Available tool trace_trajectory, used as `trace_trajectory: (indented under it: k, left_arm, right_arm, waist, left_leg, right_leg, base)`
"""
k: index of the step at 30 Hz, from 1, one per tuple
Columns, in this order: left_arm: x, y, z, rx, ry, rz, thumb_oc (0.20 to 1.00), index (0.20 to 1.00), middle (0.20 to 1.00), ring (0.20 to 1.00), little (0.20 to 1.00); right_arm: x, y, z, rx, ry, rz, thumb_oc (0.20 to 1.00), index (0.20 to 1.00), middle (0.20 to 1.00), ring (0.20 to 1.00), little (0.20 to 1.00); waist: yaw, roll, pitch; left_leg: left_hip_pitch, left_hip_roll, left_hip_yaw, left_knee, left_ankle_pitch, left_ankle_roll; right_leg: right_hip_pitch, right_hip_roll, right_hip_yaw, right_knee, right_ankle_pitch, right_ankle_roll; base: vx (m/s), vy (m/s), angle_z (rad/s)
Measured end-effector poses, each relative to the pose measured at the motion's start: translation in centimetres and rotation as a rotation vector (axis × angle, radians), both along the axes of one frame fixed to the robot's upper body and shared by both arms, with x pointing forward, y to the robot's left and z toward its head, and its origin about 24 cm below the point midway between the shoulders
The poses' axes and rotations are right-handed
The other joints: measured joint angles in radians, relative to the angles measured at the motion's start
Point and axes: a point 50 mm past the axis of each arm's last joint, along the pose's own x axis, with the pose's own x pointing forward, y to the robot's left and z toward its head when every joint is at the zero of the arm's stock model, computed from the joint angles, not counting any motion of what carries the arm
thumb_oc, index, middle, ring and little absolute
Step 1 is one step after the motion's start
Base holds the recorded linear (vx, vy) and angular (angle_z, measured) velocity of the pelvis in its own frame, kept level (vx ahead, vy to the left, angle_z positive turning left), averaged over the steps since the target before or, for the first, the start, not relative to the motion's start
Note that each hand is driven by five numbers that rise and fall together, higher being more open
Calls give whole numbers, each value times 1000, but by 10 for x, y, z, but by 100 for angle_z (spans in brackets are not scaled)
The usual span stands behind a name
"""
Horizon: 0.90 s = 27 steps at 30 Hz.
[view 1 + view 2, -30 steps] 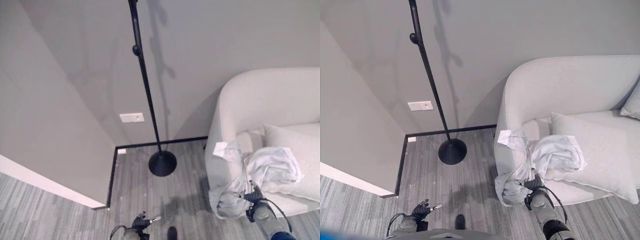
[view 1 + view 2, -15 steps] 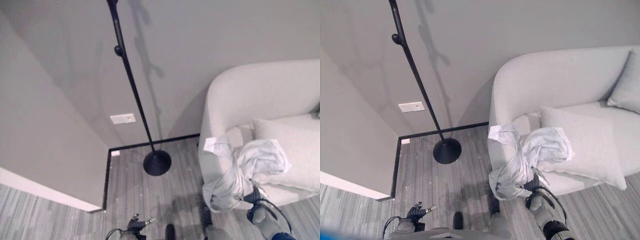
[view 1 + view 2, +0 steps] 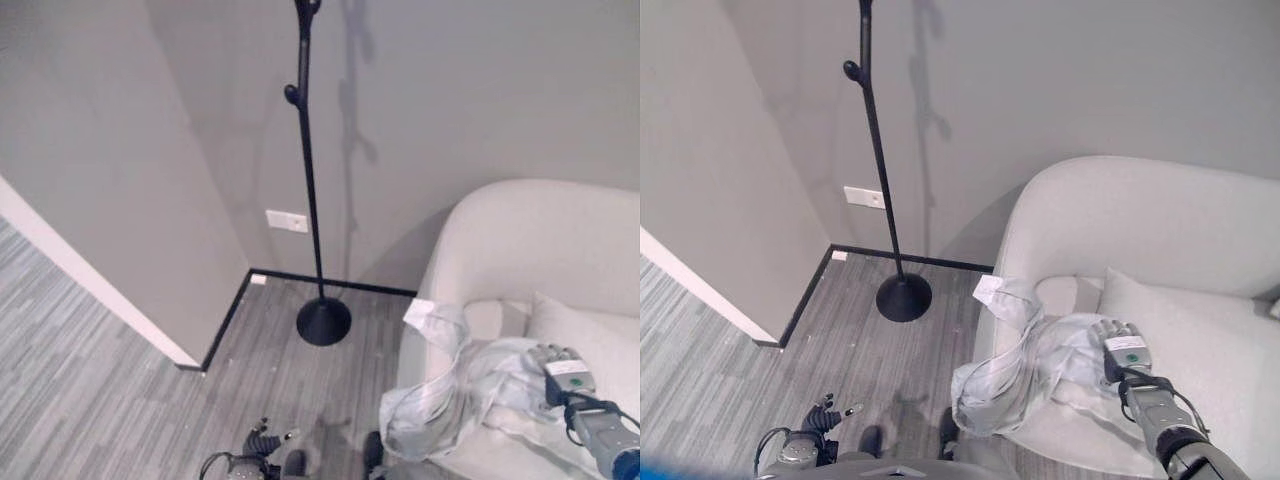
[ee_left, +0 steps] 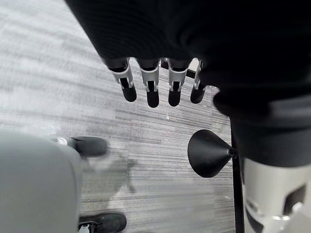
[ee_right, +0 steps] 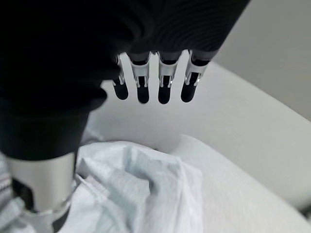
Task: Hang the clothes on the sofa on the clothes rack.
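Note:
A crumpled white garment (image 3: 1032, 368) lies on the seat of the pale sofa (image 3: 1120, 220) and spills over its front edge towards the floor. My right hand (image 3: 1118, 336) is over the garment's right side, against a cushion. In the right wrist view its fingers (image 5: 164, 83) are straight and open above the white cloth (image 5: 131, 189), curled round nothing. The black clothes rack (image 3: 309, 180) stands on its round base (image 3: 323, 321) by the wall, left of the sofa. My left hand (image 3: 262, 440) hangs low over the floor, fingers (image 4: 152, 91) straight, with the rack base (image 4: 208, 153) beyond them.
A large pale cushion (image 3: 1205, 345) lies on the sofa seat to the right of the garment. A wall corner (image 3: 190, 358) juts out at the left of the rack, and a white outlet plate (image 3: 287, 220) sits on the back wall. Grey striped carpet (image 3: 90, 350) covers the floor.
The camera has shifted. My right hand has moved from the garment's lower front edge up onto the seat, over the cloth's right side. The garment now lies lower and flatter.

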Motion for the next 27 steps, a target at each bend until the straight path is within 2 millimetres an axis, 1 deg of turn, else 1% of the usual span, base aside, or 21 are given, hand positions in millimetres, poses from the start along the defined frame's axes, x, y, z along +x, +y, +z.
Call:
trace_trajectory:
  k: [1,2,3,7,8,9,10,11,12,13,14,15,16,17,18,19,23,24,25,26,27]
  left_arm:
    - [2,-3,1,-5,-13,-20,1000,1000,1000,1000,1000]
    - [7,-1,3,0,-29,-39,1000,1000,1000,1000,1000]
    - [8,-2,4,0,-38,-45,1000,1000,1000,1000,1000]
    - [10,2,6,11,-52,-48,1000,1000,1000,1000,1000]
    - [11,4,6,17,-55,-48,1000,1000,1000,1000,1000]
    - [15,4,9,21,-73,-43,1000,1000,1000,1000,1000]
    - [16,3,9,20,-82,-41,1000,1000,1000,1000,1000]
    - [17,2,10,16,-90,-38,1000,1000,1000,1000,1000]
    - [18,1,10,16,-98,-47,1000,1000,1000,1000,1000]
    - [22,7,14,28,-121,-54,1000,1000,1000,1000,1000]
    - [29,13,18,50,-142,-74,1000,1000,1000,1000,1000]
    - [30,11,18,53,-143,-86,1000,1000,1000,1000,1000]
    - [28,9,18,51,-140,-101,1000,1000,1000,1000,1000]
    - [27,4,17,43,-144,-115,1000,1000,1000,1000,1000]
    - [27,1,17,36,-147,-118,1000,1000,1000,1000,1000]
    - [35,-4,21,30,-179,-128,1000,1000,1000,1000,1000]
    - [52,-11,31,10,-263,-142,1000,1000,1000,1000,1000]
    - [61,-15,36,2,-298,-154,1000,1000,1000,1000,1000]
    - [62,-15,37,0,-301,-152,1000,1000,1000,1000,1000]
    - [63,-15,38,-3,-311,-150,1000,1000,1000,1000,1000]
    - [64,-14,40,-1,-324,-150,1000,1000,1000,1000,1000]
  right_arm:
    - [5,-5,5,-26,-11,-8,1000,1000,1000,1000,1000]
    - [6,-5,3,-41,0,-29,1000,1000,1000,1000,1000]
    - [6,-6,1,-55,20,-31,1000,1000,1000,1000,1000]
    - [32,-7,22,-74,-66,-45,1000,1000,1000,1000,1000]
    - [34,-7,25,-77,-83,-44,1000,1000,1000,1000,1000]
    - [41,-5,31,-74,-122,-38,1000,1000,1000,1000,1000]
    - [42,-6,33,-76,-133,-43,1000,1000,1000,1000,1000]
    - [46,-7,37,-80,-147,-49,1000,1000,1000,1000,1000]
    - [49,-7,40,-78,-166,-54,1000,1000,1000,1000,1000]
    - [47,-9,39,-81,-164,-60,1000,1000,1000,1000,1000]
    - [47,-12,41,-82,-176,-73,1000,1000,1000,1000,1000]
    - [53,-12,48,-85,-204,-75,1000,1000,1000,1000,1000]
    - [58,-10,52,-79,-225,-71,1000,1000,1000,1000,1000]
    - [66,-6,60,-76,-262,-55,1000,1000,1000,1000,1000]
    - [69,-5,63,-74,-275,-51,1000,1000,1000,1000,1000]
    - [72,-4,67,-79,-296,-51,1000,1000,1000,1000,1000]
    - [72,-4,66,-81,-303,-58,1000,1000,1000,1000,1000]
    - [70,-9,66,-94,-292,-81,878,878,878,878,878]
    - [69,-10,64,-96,-280,-91,649,649,649,649,649]
    - [68,-10,63,-88,-281,-101,561,561,561,561,561]
    - [68,-11,63,-92,-280,-104,558,558,558,558,558]
  waist:
    - [-8,21,2]
    - [2,-17,18]
    - [6,-20,21]
    - [16,15,60]
    - [15,6,71]
    - [26,26,95]
    - [24,21,100]
    - [34,50,100]
    - [44,54,104]
    - [38,31,109]
    - [21,-3,123]
    - [24,12,127]
    - [31,21,127]
    - [38,29,132]
    - [38,37,137]
    - [42,52,156]
    - [52,47,188]
    - [52,47,204]
    - [52,55,207]
    - [52,57,209]
    - [53,57,210]
  left_leg:
    - [-3,17,-16,-22,28,-60]
    - [-10,-10,-19,-24,24,-35]
    - [-24,-8,-25,-41,23,-33]
    - [-48,-32,-26,-36,33,-20]
    - [-59,-33,-23,-35,35,-17]
    - [-72,-39,-19,-34,36,-15]
    - [-94,-39,-21,-29,35,-15]
    - [-114,-17,-27,-29,32,-5]
    - [-147,-2,-20,-20,32,-5]
    - [-169,-19,-32,-25,29,-6]
    - [-162,-48,-45,-62,35,-13]
    - [-167,-38,-56,-77,43,-15]
    - [-160,-37,-57,-87,45,-11]
    - [-142,-42,-55,-80,50,-5]
    - [-139,-41,-60,-83,63,-4]
    - [-154,-39,-68,-72,82,-10]
    - [-218,-55,-68,-39,88,-8]
    - [-247,-58,-68,-33,89,-8]
    - [-251,-59,-67,-38,97,-10]
    - [-255,-68,-62,-38,103,-8]
    - [-263,-69,-60,-36,103,-8]
  right_leg:
    - [-19,-8,12,71,-4,-10]
    - [-34,-48,-6,89,33,-25]
    - [-46,-47,-23,79,25,-17]
    - [-96,-49,-39,42,30,-8]
    - [-107,-52,-38,41,30,-8]
    - [-108,-54,-40,38,30,-8]
    - [-120,-53,-45,26,31,1]
    - [-136,-43,-57,34,21,31]
    - [-220,-41,-43,202,-15,-44]
    - [-274,-71,-15,378,-82,-25]
    - [-235,-115,-14,305,-101,-7]
    - [-229,-99,-16,264,-79,18]
    - [-223,-91,-17,231,-62,22]
    - [-225,-79,-16,207,-31,8]
    - [-228,-73,-19,204,-27,2]
    - [-231,-72,-23,195,-22,-7]
    - [-275,-77,-27,179,-15,1]
    - [-298,-85,-28,172,-5,6]
    - [-299,-86,-27,159,9,6]
    - [-305,-88,-22,158,14,8]
    - [-315,-90,-15,161,15,8]
  base:
    - [-76,-103,11]
    - [-61,-45,43]
    - [-107,-50,56]
    - [-85,-31,32]
    - [-31,-25,4]
    - [0,0,0]
    - [-16,-8,-7]
    - [-4,-10,-11]
    - [-9,-17,16]
    - [-14,-21,69]
    - [-30,-11,81]
    - [-33,-2,52]
    - [-29,-1,-10]
    - [-28,-4,-18]
    - [-35,-2,-10]
    - [-30,4,-2]
    - [-37,2,-8]
    - [-32,-3,-5]
    - [-46,-1,-7]
    - [-13,2,-8]
    - [-57,11,-11]
